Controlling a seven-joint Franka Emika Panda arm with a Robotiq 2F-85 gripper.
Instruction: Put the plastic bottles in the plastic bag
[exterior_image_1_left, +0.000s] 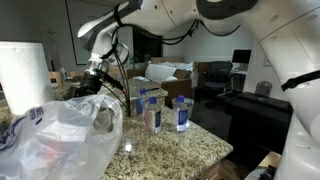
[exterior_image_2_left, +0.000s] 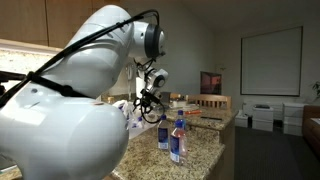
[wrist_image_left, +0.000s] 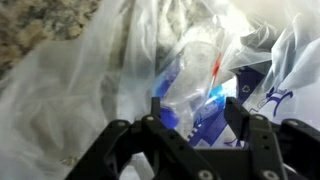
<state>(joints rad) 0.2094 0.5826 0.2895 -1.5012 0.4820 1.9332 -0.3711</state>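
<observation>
One plastic bottle (wrist_image_left: 192, 85) is lying on its side inside the plastic bag (exterior_image_1_left: 55, 135), showing among the crinkled film in the wrist view. The gripper (wrist_image_left: 182, 118) is hovering just above it, jaws standing apart, clamping nothing. More plastic bottles (exterior_image_1_left: 182, 112) are standing upright on the granite counter (exterior_image_1_left: 195, 150) beside the bag. A paper towel roll (exterior_image_1_left: 24, 72) is standing behind the bag.

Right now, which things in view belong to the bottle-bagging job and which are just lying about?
Job: plastic bag; bottle inside it; bottles standing on the granite counter.
Lying about: paper towel roll; cardboard boxes behind.
</observation>
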